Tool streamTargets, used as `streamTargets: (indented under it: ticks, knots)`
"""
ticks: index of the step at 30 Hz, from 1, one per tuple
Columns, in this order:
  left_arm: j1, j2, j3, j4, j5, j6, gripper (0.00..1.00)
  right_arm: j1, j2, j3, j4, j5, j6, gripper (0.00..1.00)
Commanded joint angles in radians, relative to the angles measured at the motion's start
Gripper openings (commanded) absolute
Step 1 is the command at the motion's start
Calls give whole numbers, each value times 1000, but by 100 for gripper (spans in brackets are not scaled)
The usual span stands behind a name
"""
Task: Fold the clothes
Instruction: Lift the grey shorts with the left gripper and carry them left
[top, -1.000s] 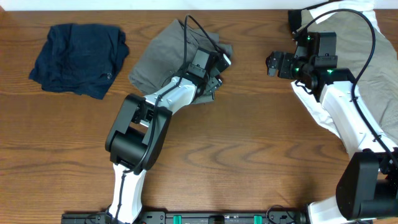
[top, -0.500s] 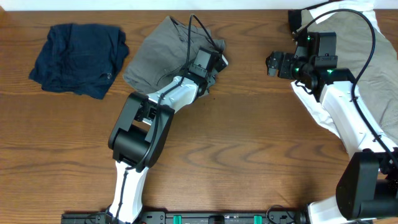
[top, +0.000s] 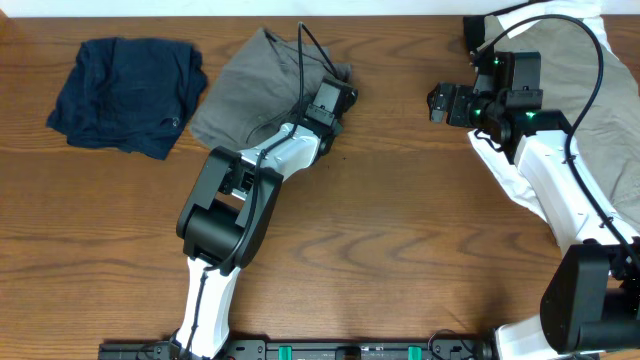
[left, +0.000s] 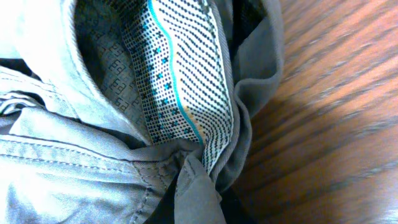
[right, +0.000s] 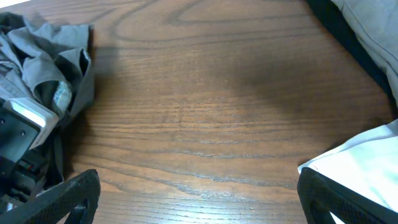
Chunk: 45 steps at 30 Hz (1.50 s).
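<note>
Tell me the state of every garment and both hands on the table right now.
grey shorts: bunched, unfolded, right edge pinched, patterned inner waistband showing.
navy garment: folded into a rough square, apart at the left, untouched.
beige garment: spread out at the right rear.
white cloth: edge showing beside the beige garment.
left hand: shut on the grey shorts.
right hand: open, holding nothing.

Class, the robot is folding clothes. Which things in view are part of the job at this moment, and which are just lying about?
In the job: grey shorts, pinched by the left gripper.

Lying about: navy garment, beige cloth, white cloth. None is touched, and the right gripper hangs open over the table.
</note>
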Motion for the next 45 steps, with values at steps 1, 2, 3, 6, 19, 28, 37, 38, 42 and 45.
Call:
streamTargets:
  ticks: [1, 2, 3, 6, 19, 28, 37, 38, 42, 45]
  knots:
    - [15, 61, -28, -53, -60, -81, 6, -6, 0, -2, -2, -9, -10, 99]
    - [15, 58, -22, -66, -60, -90, 6, -6, 0, -2, -2, -9, -10, 99]
    - [15, 53, -13, -83, -60, -106, 6, -6, 0, -2, -2, -9, -10, 99]
    - [15, 30, 14, -130, -59, -151, 6, -6, 0, -2, -2, -9, -10, 99]
    - [15, -209, 35, -282, 12, -299, 6, -6, 0, -2, -2, -9, -10, 99]
    - [22, -360, 35, -309, 12, -305, 6, -6, 0, -2, -5, -9, -10, 99]
    - [67, -403, 35, -319, 13, -344, 6, -6, 0, -2, -11, -10, -10, 99]
    - [70, -403, 35, -320, 18, -344, 6, -6, 0, -2, -13, -10, -10, 99]
    - [78, -406, 44, -290, 38, -344, 6, -6, 0, -2, -19, -10, -10, 99]
    - [84, -409, 77, -266, 38, -348, 6, -6, 0, -2, -20, -10, -10, 99]
